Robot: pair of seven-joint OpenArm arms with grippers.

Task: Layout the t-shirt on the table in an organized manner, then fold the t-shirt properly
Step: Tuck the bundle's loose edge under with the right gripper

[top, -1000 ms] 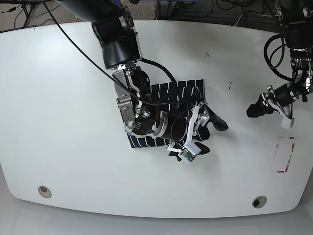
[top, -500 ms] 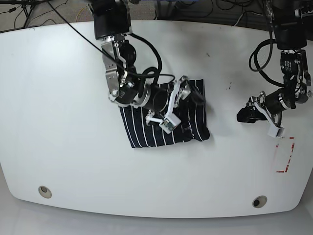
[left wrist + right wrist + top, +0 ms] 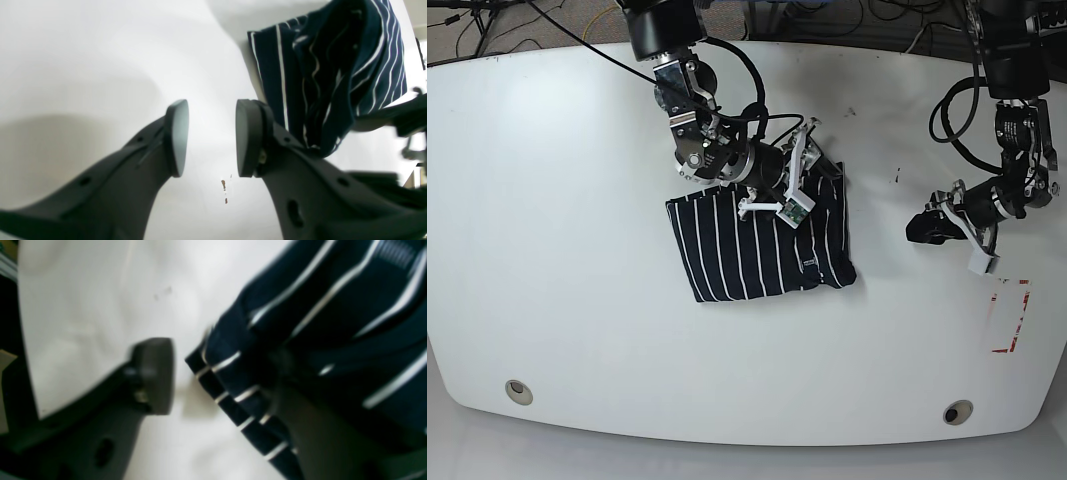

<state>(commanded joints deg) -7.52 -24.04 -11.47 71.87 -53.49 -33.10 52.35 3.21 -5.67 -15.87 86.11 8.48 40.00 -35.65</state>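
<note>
The t-shirt (image 3: pixel 762 240), dark navy with thin white stripes, lies folded into a rough rectangle in the middle of the table (image 3: pixel 577 200). My right gripper (image 3: pixel 825 167) hovers at its far right corner. In the blurred right wrist view this gripper (image 3: pixel 217 373) is open, with the t-shirt's corner (image 3: pixel 300 323) reaching into the gap between the fingers. My left gripper (image 3: pixel 922 228) hangs over bare table to the right of the garment. Its pads (image 3: pixel 176 136) stand apart with nothing between them, and the t-shirt (image 3: pixel 333 66) lies beyond them.
A red-and-white tape rectangle (image 3: pixel 1009 315) marks the table at the right edge. Two metal grommet holes (image 3: pixel 518 390) (image 3: pixel 957 411) sit near the front edge. Small dark specks (image 3: pixel 225 190) dot the tabletop under the left gripper. Cables hang behind the table.
My right arm has drawn back from the t-shirt's near right corner to its far right corner, uncovering the folded garment. The left gripper has drifted slightly left.
</note>
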